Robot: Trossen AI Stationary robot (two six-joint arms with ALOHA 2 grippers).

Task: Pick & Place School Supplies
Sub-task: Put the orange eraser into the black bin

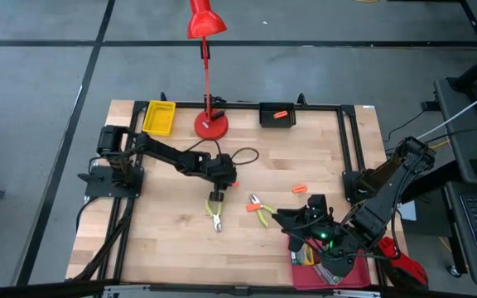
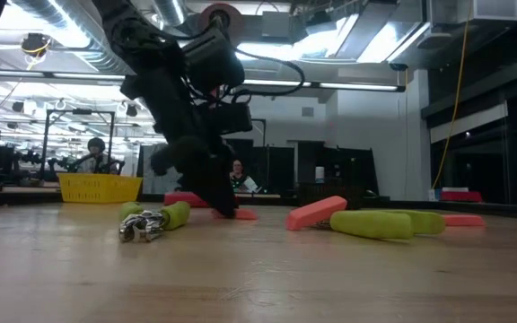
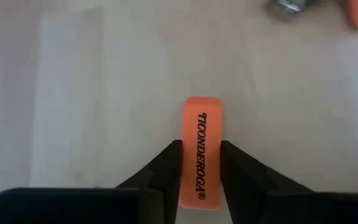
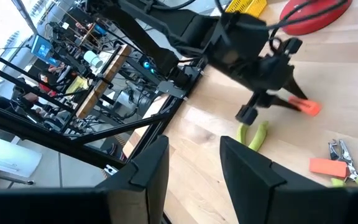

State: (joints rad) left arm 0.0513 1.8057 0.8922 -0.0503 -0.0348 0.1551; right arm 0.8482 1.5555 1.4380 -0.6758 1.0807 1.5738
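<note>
The orange eraser (image 3: 201, 152), lying mid-surface (image 1: 164, 240) with its long axis in line with the fingers, is clamped narrowly by the left end effector (image 3: 201, 163), while the right end effector (image 4: 194, 165) is held open far off over the red tray (image 1: 363, 277).

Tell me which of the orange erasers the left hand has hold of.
The eraser printed TICONDEROGA, pinched between the left hand fingers at mid-table. Two other erasers lie loose on the wood, and another sits in the black tray.
</note>
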